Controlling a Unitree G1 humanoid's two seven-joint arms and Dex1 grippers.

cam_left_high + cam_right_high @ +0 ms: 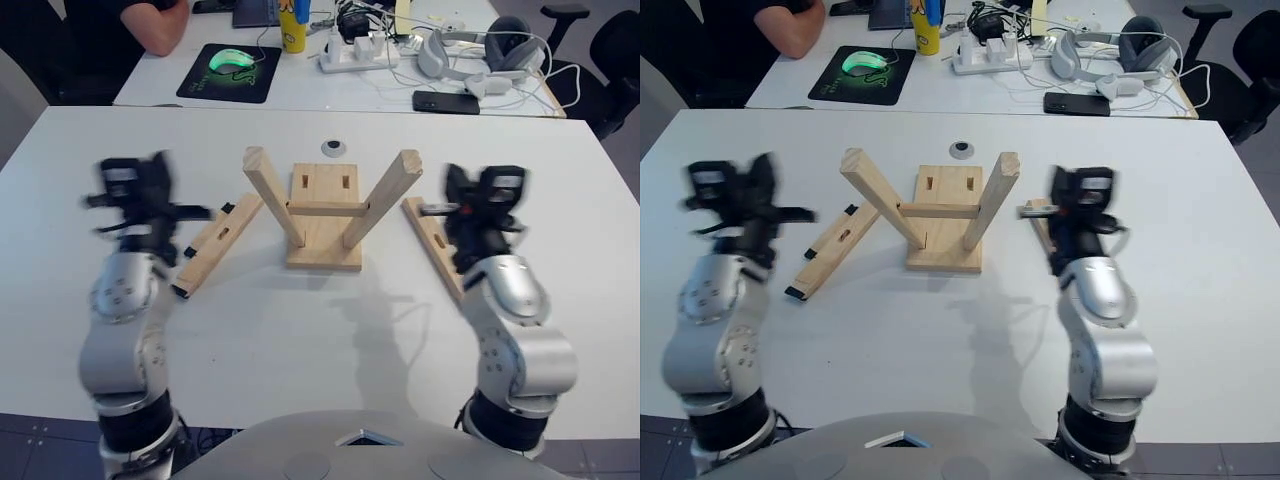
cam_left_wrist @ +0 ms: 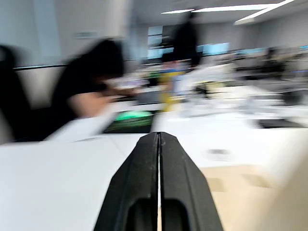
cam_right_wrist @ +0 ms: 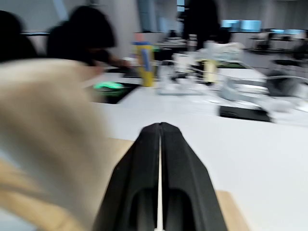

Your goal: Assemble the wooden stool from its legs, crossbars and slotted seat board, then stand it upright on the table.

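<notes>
The slotted seat board (image 1: pixel 322 255) lies flat at the table's middle. Two legs (image 1: pixel 272 195) (image 1: pixel 385 195) stand up from it in a V, joined by a crossbar (image 1: pixel 325 209). Another leg piece (image 1: pixel 215 245) lies flat to the left of the board, and one more (image 1: pixel 432 240) lies to its right, partly under my right arm. My left gripper (image 1: pixel 203 212) hovers shut high above bare table to the left of the left piece, its tip (image 2: pixel 159 137) empty. My right gripper (image 1: pixel 430 210) is shut and empty above the right piece, close beside the right upright leg (image 3: pixel 48 125).
A small round dark object (image 1: pixel 334 149) rests on the table behind the board. A second desk (image 1: pixel 300 85) beyond holds a mouse pad, cables, headphones and a phone; a person sits there. Bare table stretches in front of the board.
</notes>
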